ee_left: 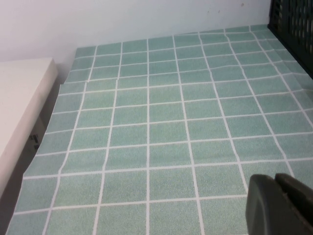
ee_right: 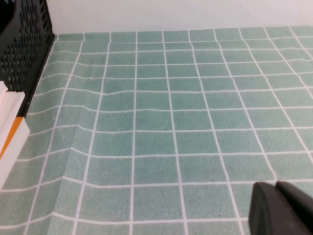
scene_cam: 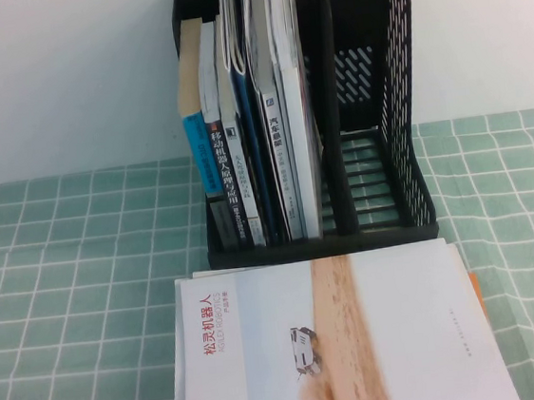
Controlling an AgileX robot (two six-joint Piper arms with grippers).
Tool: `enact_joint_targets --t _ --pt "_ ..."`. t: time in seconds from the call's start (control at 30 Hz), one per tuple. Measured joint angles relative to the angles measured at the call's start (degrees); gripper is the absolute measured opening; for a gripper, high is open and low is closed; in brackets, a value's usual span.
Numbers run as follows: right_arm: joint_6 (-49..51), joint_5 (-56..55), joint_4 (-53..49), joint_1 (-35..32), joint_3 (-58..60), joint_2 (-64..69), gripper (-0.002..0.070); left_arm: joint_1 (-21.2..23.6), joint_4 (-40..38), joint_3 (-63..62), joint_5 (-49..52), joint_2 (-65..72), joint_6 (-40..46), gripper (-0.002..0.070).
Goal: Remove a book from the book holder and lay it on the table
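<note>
The black book holder (scene_cam: 376,102) stands upright at the back of the table (scene_cam: 65,278). Several books and magazines stand in its left slots, and its right slot is empty. The white magazine with "HEEC" and "50" on its cover does not show; only spines and page edges show in the holder. Neither gripper appears in the high view. My left gripper (ee_left: 278,205) is shut and empty, well above bare cloth left of the holder (ee_left: 293,29). My right gripper (ee_right: 278,208) is shut and empty, well above bare cloth right of the holder (ee_right: 24,44).
A white book with a tan stripe and a red Chinese title (scene_cam: 340,345) lies flat in front of the holder; its edge shows in the right wrist view (ee_right: 10,127). A pale block (ee_left: 19,107) sits beyond the cloth's left edge. The cloth is wrinkled near the holder.
</note>
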Motion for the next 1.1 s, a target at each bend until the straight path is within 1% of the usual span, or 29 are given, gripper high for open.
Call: enact_joint_targets --t 0.77,0.93,1.1 --pt "0.00 0.00 -0.11 0.00 0.00 0.00 -0.0002 0.00 -0.20 0.00 0.00 0.00 0.00 -0.0003" --pt "0.00 0.00 -0.11 0.00 0.00 0.00 -0.0002 0.00 -4.16 0.00 0.11 0.00 0.00 -0.0003" --pt "0.00 0.00 -0.11 0.00 0.00 0.00 -0.0002 0.00 -5.11 0.00 0.11 0.00 0.00 -0.0003"
